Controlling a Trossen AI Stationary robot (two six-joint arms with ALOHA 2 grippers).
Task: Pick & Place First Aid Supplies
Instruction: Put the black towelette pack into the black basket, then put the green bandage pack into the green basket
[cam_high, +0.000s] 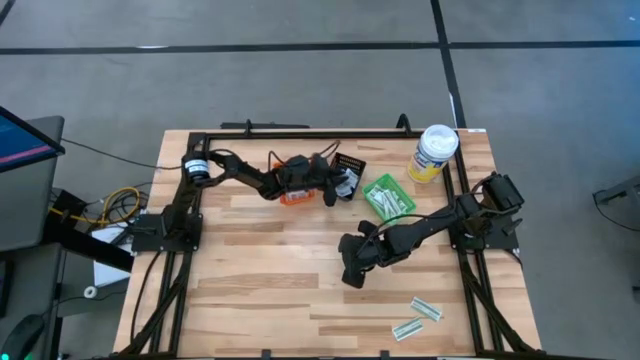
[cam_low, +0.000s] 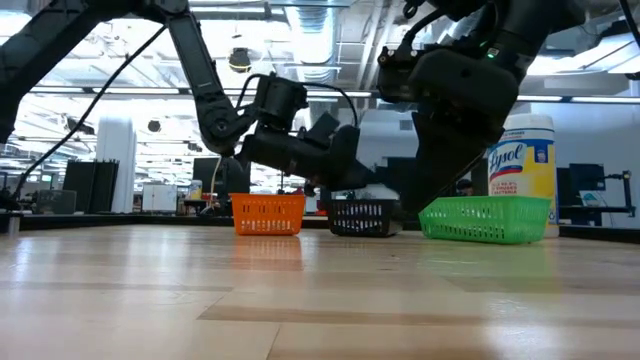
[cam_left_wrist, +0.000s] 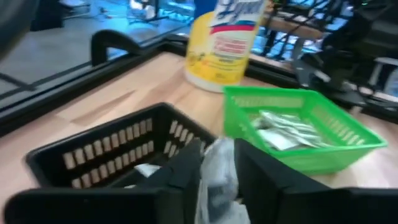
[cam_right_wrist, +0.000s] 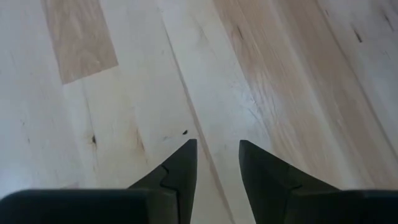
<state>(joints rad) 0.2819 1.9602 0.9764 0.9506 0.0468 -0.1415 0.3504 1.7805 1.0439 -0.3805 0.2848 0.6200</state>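
Observation:
My left gripper (cam_left_wrist: 214, 152) is shut on a white packet with dark print (cam_left_wrist: 215, 177) and hovers over the black bin (cam_left_wrist: 99, 149), which sits between the orange bin (cam_high: 295, 197) and the green bin (cam_high: 388, 197). Pale-green strips (cam_left_wrist: 283, 127) lie in the green bin, and a white packet (cam_left_wrist: 146, 169) lies in the black one. My right gripper (cam_right_wrist: 217, 146) is open above bare wood near the table's middle (cam_high: 350, 272), touching nothing. Two pale-green strips (cam_high: 427, 310) (cam_high: 408, 328) lie flat near the table's near right corner. My left gripper pinches the white packet (cam_left_wrist: 215, 180) between its two fingers (cam_left_wrist: 186, 165). It comes from the table's left, slanting down. The packet is lifted clear above the black bin, and its free end pokes out past the fingertips.
A yellow canister with a white lid (cam_high: 435, 152) stands at the far right corner behind the green bin. A black frame rail (cam_high: 300, 134) runs along the table's far edge. Bare wood (cam_high: 260, 280) lies between the arms and toward the near edge.

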